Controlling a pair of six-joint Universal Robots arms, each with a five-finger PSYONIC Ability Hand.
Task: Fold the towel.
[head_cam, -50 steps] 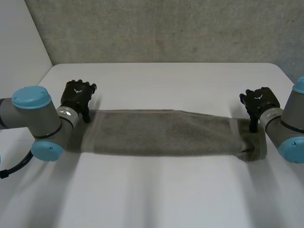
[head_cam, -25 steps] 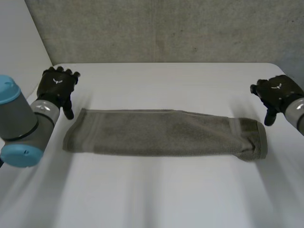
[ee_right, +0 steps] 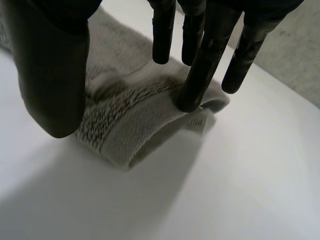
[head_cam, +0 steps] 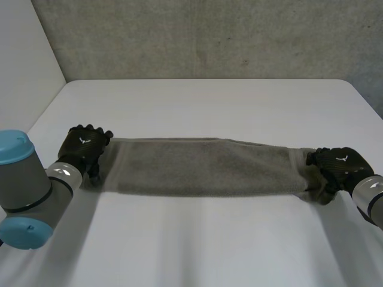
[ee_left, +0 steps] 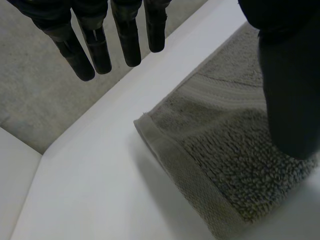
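Left hand (head_cam: 84,148) is at the left short end of the folded grey towel (head_cam: 203,168). Its fingers (ee_left: 127,42) are straight and slightly spread above the white table (head_cam: 203,239) just past the hem, with the thumb over the pile, hand relaxed. Right hand (head_cam: 340,166) straddles the bunched right end with its fingers (ee_right: 200,75) straight and apart, one tip touching the fold and the thumb opposite, not pinching. The towel lies as a long flat band between the two hands, with more table and then a concrete wall (head_cam: 203,36) beyond them.
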